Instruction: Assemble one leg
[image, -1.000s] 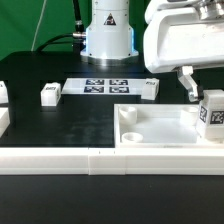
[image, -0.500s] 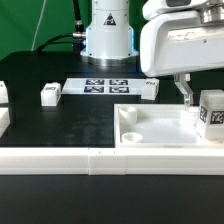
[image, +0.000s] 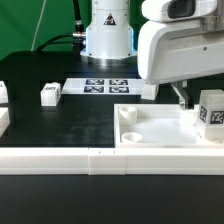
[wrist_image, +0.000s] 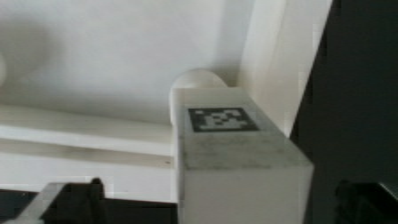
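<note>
Tool (image: 185, 97) low beside leg (image: 212, 112), jaws apart

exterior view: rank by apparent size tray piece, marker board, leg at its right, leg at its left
Tray piece
marker board and leg at the view's right, about alike
leg at the view's left, farther back, true size unsure

Black table (image: 60, 125): marker board (image: 100, 87), loose leg (image: 50, 93), tray piece (image: 165, 126).

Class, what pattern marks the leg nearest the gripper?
Black-and-white square marker tag on the leg; clearest in wrist view.
</note>
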